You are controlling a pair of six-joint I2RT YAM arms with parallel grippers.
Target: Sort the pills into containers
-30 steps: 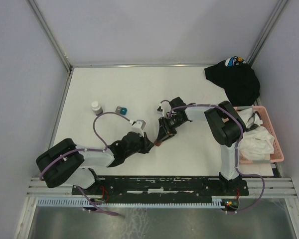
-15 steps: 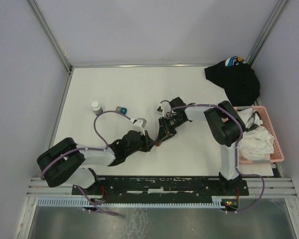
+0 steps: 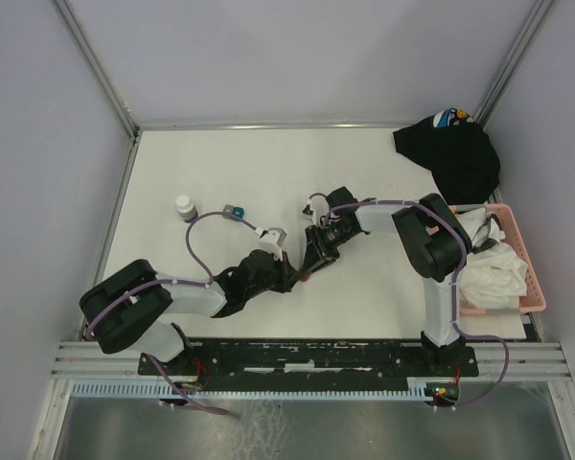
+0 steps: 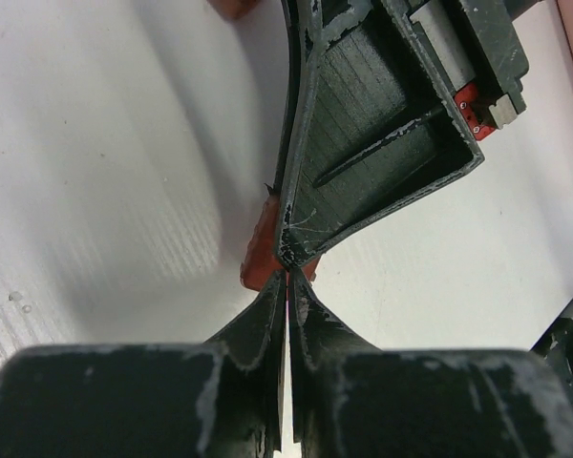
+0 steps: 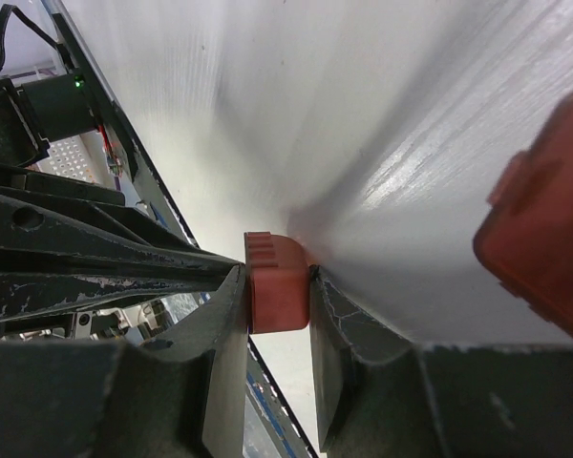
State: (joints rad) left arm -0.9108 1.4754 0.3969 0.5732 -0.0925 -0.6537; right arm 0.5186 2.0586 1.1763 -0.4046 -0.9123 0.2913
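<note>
Right claw [image 5: 277, 279] grips a red box [image 5: 277, 310] at mid-frame, left claw [image 4: 286, 279] pressed closed with tips against it — seemingly the opening step — next calls for prying it apart gently.

Bright, even light falls from above in the top view, and the white table [image 3: 268, 172] shows only faint shadows. At the left wrist, the left gripper [image 4: 286, 277] is dark and blurry up close. At the right wrist, the table shines in streaks. The small red box [image 5: 277, 298] in the right gripper [image 5: 275, 279] looks sharp; another red box [image 5: 544, 229] is fuzzy.
</note>
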